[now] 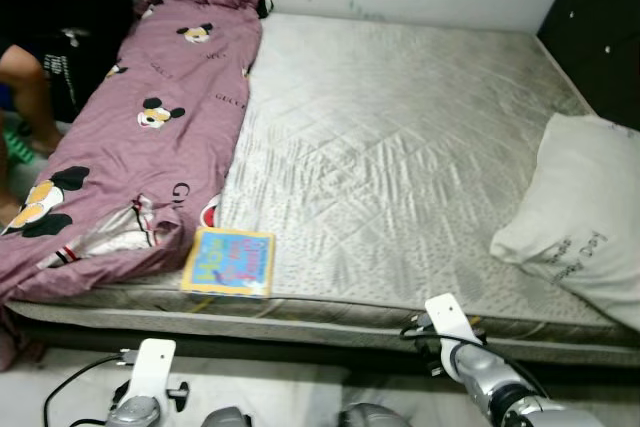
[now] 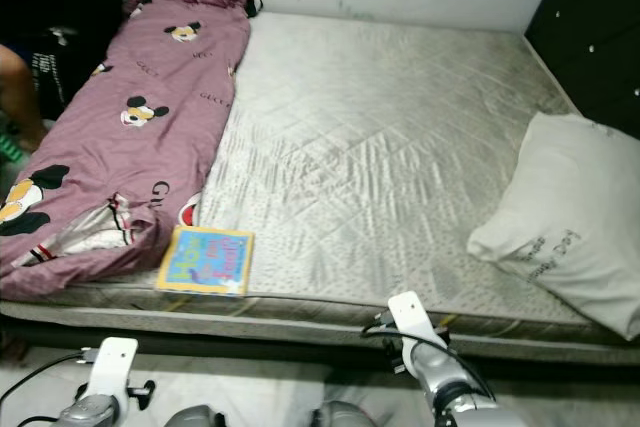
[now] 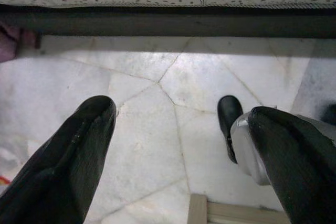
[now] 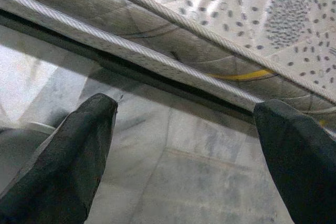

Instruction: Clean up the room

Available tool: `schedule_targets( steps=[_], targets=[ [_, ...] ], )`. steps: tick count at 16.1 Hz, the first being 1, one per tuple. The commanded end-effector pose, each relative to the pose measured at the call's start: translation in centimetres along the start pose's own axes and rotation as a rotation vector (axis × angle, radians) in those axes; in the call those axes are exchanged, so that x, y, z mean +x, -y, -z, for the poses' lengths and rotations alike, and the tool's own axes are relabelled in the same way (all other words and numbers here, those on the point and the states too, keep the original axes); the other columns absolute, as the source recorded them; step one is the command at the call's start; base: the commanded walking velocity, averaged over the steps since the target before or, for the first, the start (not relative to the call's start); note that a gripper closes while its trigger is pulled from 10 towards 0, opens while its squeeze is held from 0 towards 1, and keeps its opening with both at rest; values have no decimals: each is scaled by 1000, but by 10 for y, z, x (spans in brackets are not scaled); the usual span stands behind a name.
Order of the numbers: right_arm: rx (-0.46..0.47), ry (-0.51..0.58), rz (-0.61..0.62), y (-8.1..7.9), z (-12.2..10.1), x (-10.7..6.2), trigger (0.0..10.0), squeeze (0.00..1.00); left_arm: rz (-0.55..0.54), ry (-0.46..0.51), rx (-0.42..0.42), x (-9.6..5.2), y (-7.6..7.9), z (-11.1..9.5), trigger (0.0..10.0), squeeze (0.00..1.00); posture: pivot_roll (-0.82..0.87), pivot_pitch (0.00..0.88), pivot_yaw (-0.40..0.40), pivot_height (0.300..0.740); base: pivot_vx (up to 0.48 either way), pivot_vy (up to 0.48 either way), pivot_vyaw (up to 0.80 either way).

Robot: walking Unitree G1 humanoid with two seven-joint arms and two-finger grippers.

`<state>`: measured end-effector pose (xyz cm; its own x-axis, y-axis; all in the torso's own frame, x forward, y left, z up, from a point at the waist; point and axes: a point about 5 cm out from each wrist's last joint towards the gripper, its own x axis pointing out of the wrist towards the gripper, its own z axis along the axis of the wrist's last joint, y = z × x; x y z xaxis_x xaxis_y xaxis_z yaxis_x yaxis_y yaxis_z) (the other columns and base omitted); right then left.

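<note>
Left eye view: a bare quilted mattress (image 1: 400, 157) takes up most of the room. A pink blanket (image 1: 150, 127) lies bunched along its left side, printed with cartoon mice and the repeated word "GUCCI". A thin book (image 1: 229, 262) with a bright blue and yellow cover lies flat at the near edge, touching the blanket's hem; its cover lettering is too small to read. A white pillow (image 1: 580, 212) sits at the right edge with dark script along its near end, not legible. A person's arm (image 1: 30, 87) shows at far left.

Right eye view: same layout. The book looks light, stiff and flat, so it is probably best pinched at the near edge where it meets the mattress border. The blanket is soft and floppy; a grab at a bunched fold would hold better than at a flat stretch.

Left wrist view: left gripper (image 3: 184, 145) hangs over the pale tiled floor (image 3: 131, 103) below the bed edge, fingers wide apart, holding nothing.

Right wrist view: right gripper (image 4: 184, 150) is just below the mattress piping, fingers spread wide, empty.
</note>
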<state>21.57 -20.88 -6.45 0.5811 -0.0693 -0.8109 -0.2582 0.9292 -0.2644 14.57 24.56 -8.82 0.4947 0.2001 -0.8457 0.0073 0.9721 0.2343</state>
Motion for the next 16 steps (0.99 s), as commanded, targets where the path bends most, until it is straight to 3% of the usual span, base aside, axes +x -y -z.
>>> schedule_targets(
  steps=[1, 13, 16],
  targets=[
    [-5, -5, 16, 6, 2, -1, 10000, 0, 23, 20, 9, 1, 5, -7, 10000, 0, -89, 0, -43, 740, 0, -300, 0],
    [13, -11, 20, 7, 1, 0, 10000, 0, 35, 49, -7, 1, 6, -11, 10000, 0, -89, 0, -44, 740, 0, -22, 0],
    [17, -9, 20, 6, 1, 0, 10000, 0, 39, 49, -11, 1, 6, -11, 10000, 0, -89, 0, -43, 740, 0, 0, -533]
  ],
)
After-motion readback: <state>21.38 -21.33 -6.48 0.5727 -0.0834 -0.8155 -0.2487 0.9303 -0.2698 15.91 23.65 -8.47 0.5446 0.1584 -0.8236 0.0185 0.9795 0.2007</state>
